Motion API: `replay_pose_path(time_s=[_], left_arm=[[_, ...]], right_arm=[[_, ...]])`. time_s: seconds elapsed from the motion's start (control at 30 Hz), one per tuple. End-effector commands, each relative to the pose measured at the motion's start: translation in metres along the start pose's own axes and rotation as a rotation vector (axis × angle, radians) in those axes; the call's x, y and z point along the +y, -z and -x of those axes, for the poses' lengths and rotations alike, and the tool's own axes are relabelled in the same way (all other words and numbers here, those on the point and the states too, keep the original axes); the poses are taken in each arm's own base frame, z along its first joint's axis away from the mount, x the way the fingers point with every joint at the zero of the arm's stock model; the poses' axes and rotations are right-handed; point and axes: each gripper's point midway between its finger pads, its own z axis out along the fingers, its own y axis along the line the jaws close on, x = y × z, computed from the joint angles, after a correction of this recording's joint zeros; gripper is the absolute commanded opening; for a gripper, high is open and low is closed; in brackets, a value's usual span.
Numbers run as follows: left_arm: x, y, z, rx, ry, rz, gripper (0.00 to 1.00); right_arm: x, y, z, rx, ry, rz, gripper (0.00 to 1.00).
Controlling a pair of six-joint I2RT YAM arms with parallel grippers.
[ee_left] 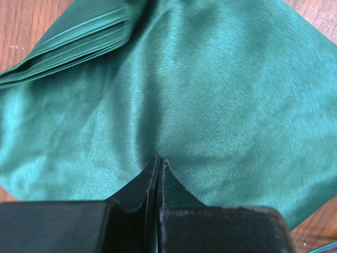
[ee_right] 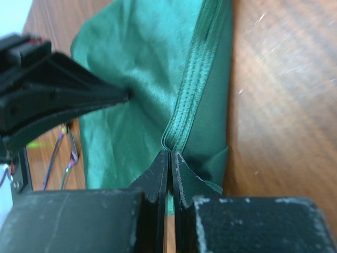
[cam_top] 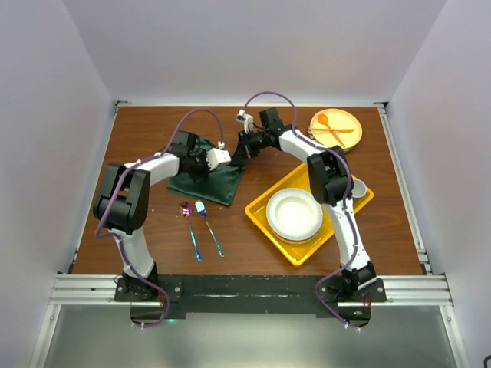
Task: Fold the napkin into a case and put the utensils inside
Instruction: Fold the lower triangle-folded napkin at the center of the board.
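Left gripper (ee_left: pixel 159 161) closed tight on a small pucker of napkin (ee_left: pixel 210 95), cloth drawn into creases at the tips. Right gripper (ee_right: pixel 169 153) likewise closed, nipped onto the napkin's layered, ribbed edge near a corner. Lay on the table (cam_top: pixel 146 138), towards the far middle, stretched between the two grippers. Showed one stacked fold along its side in the left wrist view. Could not tell how far the cloth was raised off the wood.

Just nearer than the napkin, apart from it: spoon (cam_top: pixel 189 226) and fork (cam_top: pixel 209 230), side by side, heads towards the cloth, handles towards the arm bases. To the right, yellow tray (cam_top: pixel 257 205) holding a white plate (cam_top: pixel 294 213). Beyond that, at the far right, orange plate (cam_top: pixel 349 121) with orange cutlery (cam_top: pixel 331 129) on it.
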Motion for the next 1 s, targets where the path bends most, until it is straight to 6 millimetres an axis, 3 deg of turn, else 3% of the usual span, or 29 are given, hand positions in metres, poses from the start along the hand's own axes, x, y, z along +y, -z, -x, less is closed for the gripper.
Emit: replay_pose_path(time_s=[0.0, 0.33, 0.47, 0.6, 0.8, 0.97], left_arm=[[-0.008, -0.007, -0.016, 0.056, 0.061, -0.019, 0.0], [-0.014, -0.011, -0.026, 0.083, 0.078, -0.034, 0.0], [-0.011, -0.01, -0.02, 0.062, 0.089, -0.02, 0.0], [-0.002, 0.003, 0.007, -0.032, 0.103, 0.01, 0.02], [0.002, 0.027, 0.059, -0.199, 0.1, 0.012, 0.06], [-0.012, 0.017, 0.077, -0.215, 0.066, -0.011, 0.06]], right_arm=[[0.029, 0.014, -0.006, 0.047, 0.052, 0.039, 0.0], [0.018, 0.006, -0.023, 0.109, 0.074, 0.003, 0.0], [-0.013, -0.002, -0.028, 0.124, 0.032, -0.101, 0.0], [-0.035, -0.004, -0.019, 0.109, 0.039, -0.17, 0.0], [-0.042, -0.005, -0.012, 0.092, 0.061, -0.188, 0.0], [-0.036, -0.004, -0.001, 0.066, 0.08, -0.169, 0.0]])
